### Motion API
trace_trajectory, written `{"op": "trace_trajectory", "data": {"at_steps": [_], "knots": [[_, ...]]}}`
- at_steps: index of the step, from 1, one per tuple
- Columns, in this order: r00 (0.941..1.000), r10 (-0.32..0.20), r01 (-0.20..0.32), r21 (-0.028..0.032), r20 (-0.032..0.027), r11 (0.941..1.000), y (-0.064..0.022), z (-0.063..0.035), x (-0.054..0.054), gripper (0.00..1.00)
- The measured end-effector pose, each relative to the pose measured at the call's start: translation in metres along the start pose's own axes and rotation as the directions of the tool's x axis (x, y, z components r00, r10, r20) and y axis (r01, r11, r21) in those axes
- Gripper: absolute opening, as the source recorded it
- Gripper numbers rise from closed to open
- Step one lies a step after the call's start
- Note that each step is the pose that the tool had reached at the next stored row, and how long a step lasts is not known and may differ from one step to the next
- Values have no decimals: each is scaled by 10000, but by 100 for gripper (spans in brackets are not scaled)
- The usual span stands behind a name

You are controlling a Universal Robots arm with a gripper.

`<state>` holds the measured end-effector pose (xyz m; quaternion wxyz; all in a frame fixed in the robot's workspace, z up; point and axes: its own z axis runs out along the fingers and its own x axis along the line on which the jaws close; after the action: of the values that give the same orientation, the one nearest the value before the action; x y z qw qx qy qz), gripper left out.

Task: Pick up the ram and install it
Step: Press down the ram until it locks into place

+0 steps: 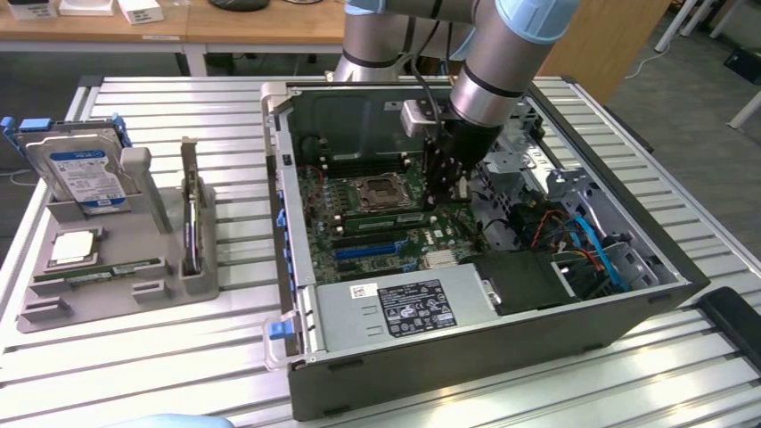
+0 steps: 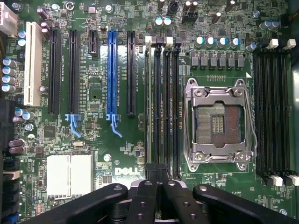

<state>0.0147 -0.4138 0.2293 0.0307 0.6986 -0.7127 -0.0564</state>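
- The gripper (image 2: 159, 175) is pressed together above the motherboard (image 2: 100, 154), inside the open computer case (image 1: 476, 339).
- Its fingers (image 2: 152, 170) meet over the memory slots (image 2: 161, 102) beside the CPU socket (image 2: 218, 123).
- The ram (image 1: 405, 219) sits in a slot near the socket, under the gripper.
- A hard drive (image 1: 84, 169) stands in the gray tray (image 1: 160, 227) at the exterior view's left.

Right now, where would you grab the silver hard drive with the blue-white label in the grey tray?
Take the silver hard drive by its exposed upper part, pinching the label face and the back, coming from above. It stands nearly upright with its lower end sunk in the grey tray, and a grey post flanks one side edge.
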Motion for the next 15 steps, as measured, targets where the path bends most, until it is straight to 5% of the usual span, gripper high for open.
{"op": "trace_trajectory", "data": {"at_steps": [15], "knots": [[10000, 97, -97, 2, 10, 10000, -9, 62, 14, 10]]}}
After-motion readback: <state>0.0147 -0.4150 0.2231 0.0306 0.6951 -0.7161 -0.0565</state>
